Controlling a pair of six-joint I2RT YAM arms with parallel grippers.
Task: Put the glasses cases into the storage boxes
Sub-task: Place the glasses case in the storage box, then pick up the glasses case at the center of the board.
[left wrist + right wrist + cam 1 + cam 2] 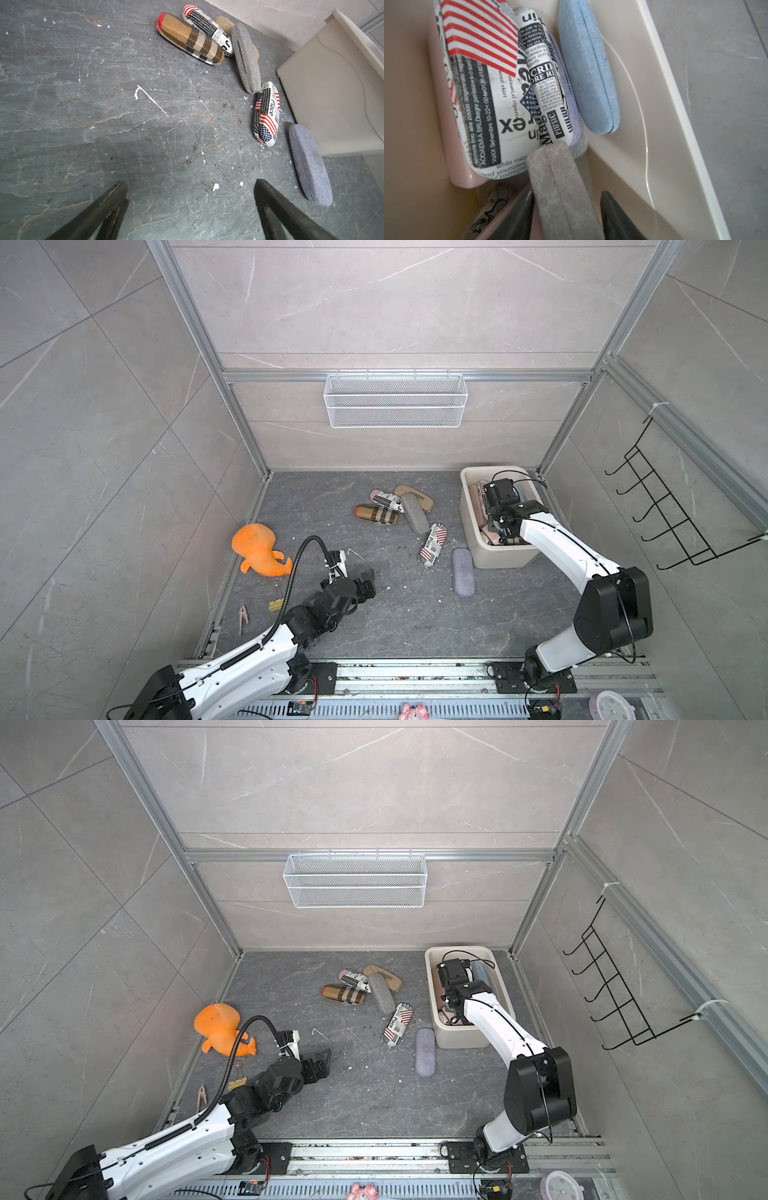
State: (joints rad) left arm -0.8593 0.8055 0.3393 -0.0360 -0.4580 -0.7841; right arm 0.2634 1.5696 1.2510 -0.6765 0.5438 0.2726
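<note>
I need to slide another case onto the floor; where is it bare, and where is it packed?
Bare: floor between left hand and lilac case. Crowded: plaid case, grey case cluster; tub.

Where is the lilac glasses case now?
In both top views, the lilac glasses case lies on the floor beside the storage box, just right of a newspaper-print case.

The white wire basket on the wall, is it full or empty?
Empty: the white wire mesh basket shows only wall through its mesh in both top views.
</note>
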